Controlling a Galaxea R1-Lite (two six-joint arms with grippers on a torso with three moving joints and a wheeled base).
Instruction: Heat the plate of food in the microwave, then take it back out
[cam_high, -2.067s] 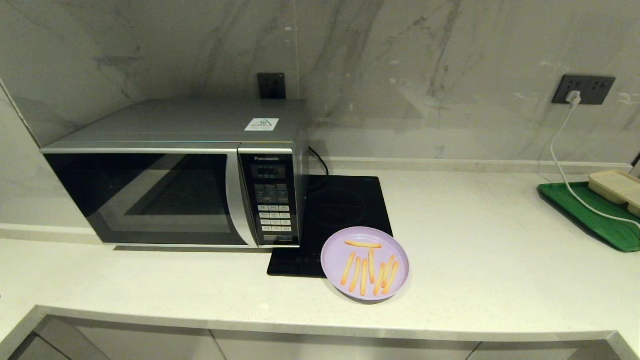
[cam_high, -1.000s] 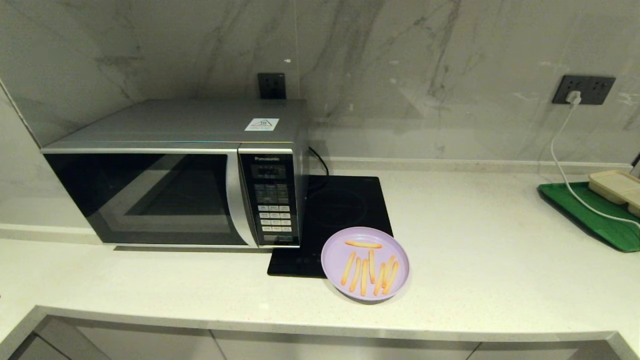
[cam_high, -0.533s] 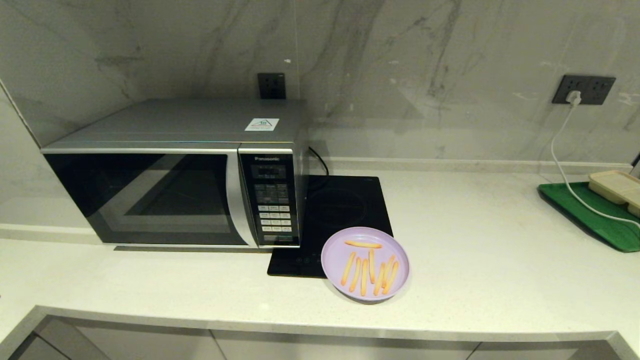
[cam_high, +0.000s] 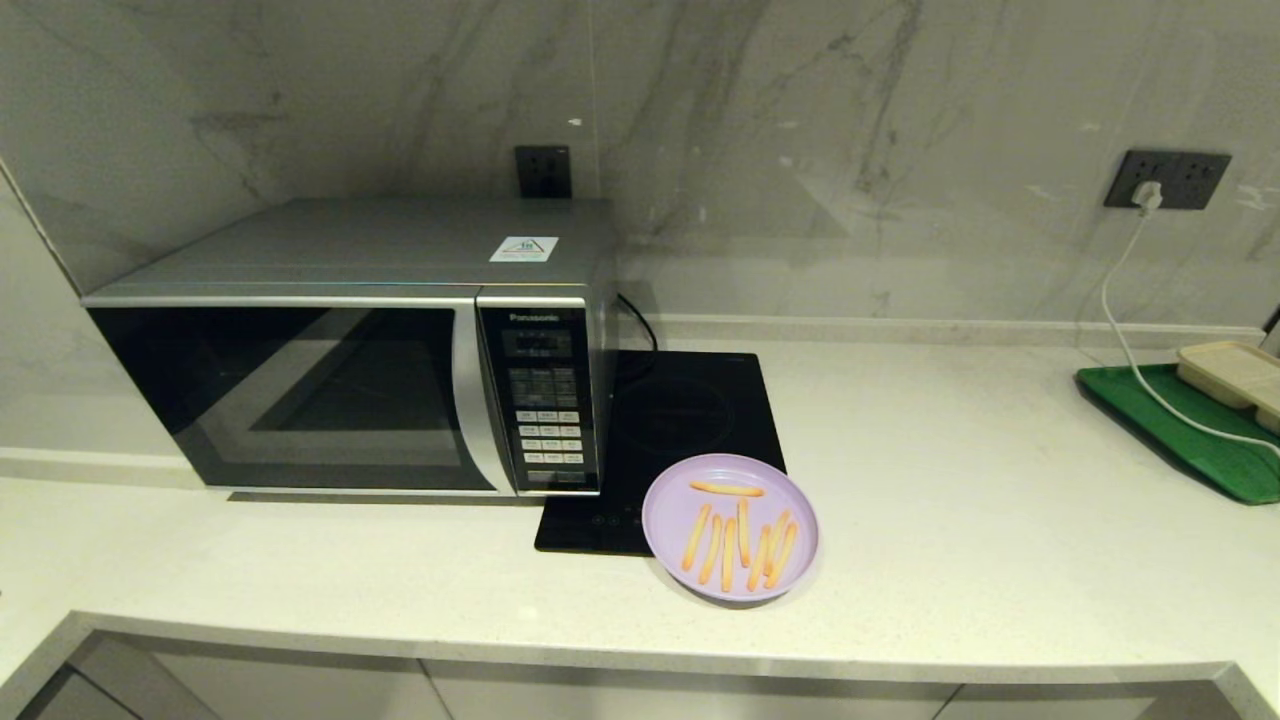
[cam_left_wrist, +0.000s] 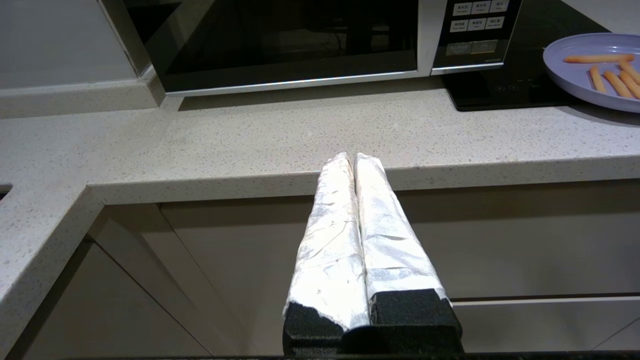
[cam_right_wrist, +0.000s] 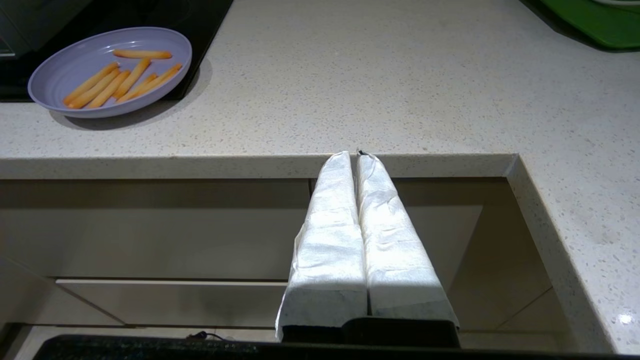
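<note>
Now the plate of food (cam_high: 730, 527) sits by the microwave (cam_high: 350, 345); left gripper (cam_left_wrist: 354, 158) and right gripper (cam_right_wrist: 354, 156) are both closed, holding nothing.

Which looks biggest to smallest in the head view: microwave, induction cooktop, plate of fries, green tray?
1. microwave
2. induction cooktop
3. plate of fries, partly overlapping the cooktop's front corner
Unranked: green tray, cut off by the picture's edge, so its full extent cannot be judged.

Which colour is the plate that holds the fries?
Lilac purple; the plate of food shows best in the head view.
</note>
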